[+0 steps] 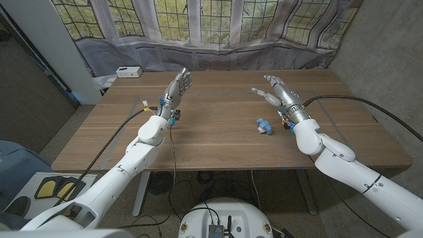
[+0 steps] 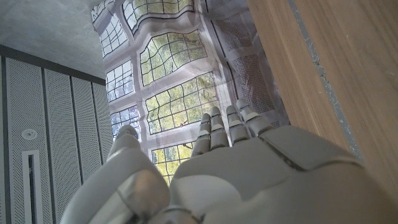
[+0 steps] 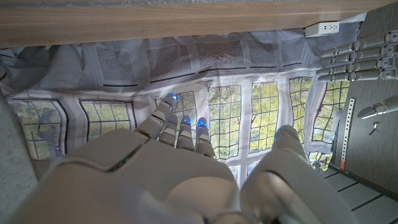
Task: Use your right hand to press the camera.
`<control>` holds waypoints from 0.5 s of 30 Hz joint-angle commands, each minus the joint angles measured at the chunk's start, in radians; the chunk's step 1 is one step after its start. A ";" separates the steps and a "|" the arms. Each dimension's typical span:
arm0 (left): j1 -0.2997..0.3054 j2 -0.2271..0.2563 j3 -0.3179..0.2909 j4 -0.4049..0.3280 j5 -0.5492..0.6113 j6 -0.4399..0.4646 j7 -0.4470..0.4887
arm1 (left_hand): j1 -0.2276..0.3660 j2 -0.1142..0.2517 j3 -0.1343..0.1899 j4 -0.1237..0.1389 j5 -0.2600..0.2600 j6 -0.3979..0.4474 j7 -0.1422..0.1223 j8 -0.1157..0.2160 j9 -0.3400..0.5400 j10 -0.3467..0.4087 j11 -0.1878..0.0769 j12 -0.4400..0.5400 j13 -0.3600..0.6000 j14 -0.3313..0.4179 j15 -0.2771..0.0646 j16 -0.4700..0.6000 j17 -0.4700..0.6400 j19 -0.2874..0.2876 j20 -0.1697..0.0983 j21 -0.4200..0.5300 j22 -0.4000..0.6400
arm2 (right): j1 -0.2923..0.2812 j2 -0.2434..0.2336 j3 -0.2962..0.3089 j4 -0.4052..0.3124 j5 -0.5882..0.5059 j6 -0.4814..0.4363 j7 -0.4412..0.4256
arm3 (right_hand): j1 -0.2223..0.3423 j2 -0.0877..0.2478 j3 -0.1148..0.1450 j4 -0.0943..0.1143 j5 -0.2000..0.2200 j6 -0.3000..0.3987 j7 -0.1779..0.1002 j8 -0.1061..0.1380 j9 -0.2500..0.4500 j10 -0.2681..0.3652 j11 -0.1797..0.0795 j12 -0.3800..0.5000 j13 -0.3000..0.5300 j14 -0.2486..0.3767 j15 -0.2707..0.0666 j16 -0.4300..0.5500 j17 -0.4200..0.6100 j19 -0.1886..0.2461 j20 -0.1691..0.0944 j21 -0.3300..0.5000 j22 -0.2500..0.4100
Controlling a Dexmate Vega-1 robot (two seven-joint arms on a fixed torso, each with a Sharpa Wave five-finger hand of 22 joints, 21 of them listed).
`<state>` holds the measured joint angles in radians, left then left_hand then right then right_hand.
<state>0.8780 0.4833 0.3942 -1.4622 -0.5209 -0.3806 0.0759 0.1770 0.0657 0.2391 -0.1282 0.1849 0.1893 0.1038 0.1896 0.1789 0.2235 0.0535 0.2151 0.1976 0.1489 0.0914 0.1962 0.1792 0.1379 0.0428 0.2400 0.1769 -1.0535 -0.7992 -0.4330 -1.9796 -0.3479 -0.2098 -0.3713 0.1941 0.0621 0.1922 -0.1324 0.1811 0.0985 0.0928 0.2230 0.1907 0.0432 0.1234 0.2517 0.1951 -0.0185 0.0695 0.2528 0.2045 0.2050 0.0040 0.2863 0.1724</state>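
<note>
A white power strip (image 1: 128, 71) is seen at the far left corner of the brown wood-grain table (image 1: 218, 142), and a printed backdrop of leaded windows (image 1: 218, 20) is hung behind the far edge, with its grey mesh-patterned hem draped down to the tabletop. A black cable (image 1: 357, 102) is looped over the table's right part. Nothing is placed between the right hand and the task's object.

The small blue toy camera (image 1: 264, 125), a blocky plastic piece with a paler part on one side, is set on the table right of centre, just beside the right wrist and nearer the robot than that hand's fingertips.

The right hand (image 1: 276, 92), of smooth light-grey segmented plastic, is held above the table beyond the camera, with its fingers extended and spread and nothing held; it is kept apart from the camera. The left hand (image 1: 177, 88) is raised over the left half of the table, fingers straight and close together, pointing toward the backdrop, with nothing gripped.
</note>
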 commanded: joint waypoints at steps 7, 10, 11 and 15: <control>0.010 -0.017 -0.013 0.012 -0.046 -0.011 -0.009 | 0.011 0.000 0.005 -0.003 -0.001 0.007 0.000 0.007 0.003 0.015 0.002 0.011 0.002 0.011 0.000 0.002 0.002 0.005 0.008 -0.006 0.000 | 0.042 0.081 0.029 0.148 0.279 0.244 0.032 | 0.008 0.000 0.006 -0.001 0.002 0.023 0.005 0.003 0.000 0.034 0.007 0.008 0.004 0.055 0.006 0.022 0.010 0.057 -0.001 0.011 -0.001; 0.016 -0.005 -0.017 -0.005 -0.036 0.014 0.015 | 0.011 0.000 0.006 -0.003 -0.001 0.017 -0.004 0.009 0.003 0.021 0.004 0.013 0.002 0.016 0.002 0.002 0.002 0.010 0.012 -0.006 0.000 | 0.046 0.096 0.041 0.183 0.360 0.299 0.066 | 0.014 0.000 0.008 -0.004 0.002 0.035 0.006 0.006 0.000 0.034 0.010 0.006 0.004 0.043 0.008 0.015 0.010 0.054 0.000 0.006 0.000; 0.018 -0.002 -0.018 -0.009 -0.031 0.018 0.022 | 0.011 0.000 0.006 -0.003 -0.001 0.022 -0.003 0.011 0.003 0.024 0.004 0.014 0.002 0.022 0.001 0.004 0.002 0.016 0.015 -0.005 0.000 | 0.046 0.099 0.045 0.192 0.386 0.314 0.078 | 0.016 -0.001 0.008 -0.005 0.002 0.043 0.007 0.008 0.000 0.034 0.010 0.005 0.004 0.040 0.009 0.013 0.009 0.055 0.001 0.005 0.000; 0.019 0.000 -0.021 -0.007 -0.027 0.013 0.025 | 0.010 0.000 0.006 -0.002 -0.002 0.033 0.002 0.013 0.003 0.033 0.004 0.016 0.002 0.030 0.003 0.005 0.002 0.017 0.019 -0.008 0.001 | 0.046 0.114 0.062 0.217 0.459 0.354 0.098 | 0.021 -0.003 0.009 -0.007 0.002 0.059 -0.002 0.012 0.000 0.042 0.015 0.005 0.004 0.038 0.011 0.010 0.009 0.050 0.006 -0.002 0.000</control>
<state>0.8861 0.4717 0.3867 -1.4539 -0.5501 -0.3874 0.0765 0.1807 0.0619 0.2390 -0.1281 0.1849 0.2094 0.1055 0.1967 0.1789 0.2467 0.0554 0.2227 0.1976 0.1664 0.0946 0.1962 0.1792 0.1504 0.0553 0.2362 0.1769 -1.0226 -0.7366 -0.4054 -1.8618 -0.1225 -0.0125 -0.3452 0.2020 0.0622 0.1964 -0.1365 0.1811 0.1452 0.0956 0.2279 0.1907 0.0753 0.1306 0.2556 0.1980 0.0248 0.0770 0.2660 0.2120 0.2522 0.0055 0.2883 0.1725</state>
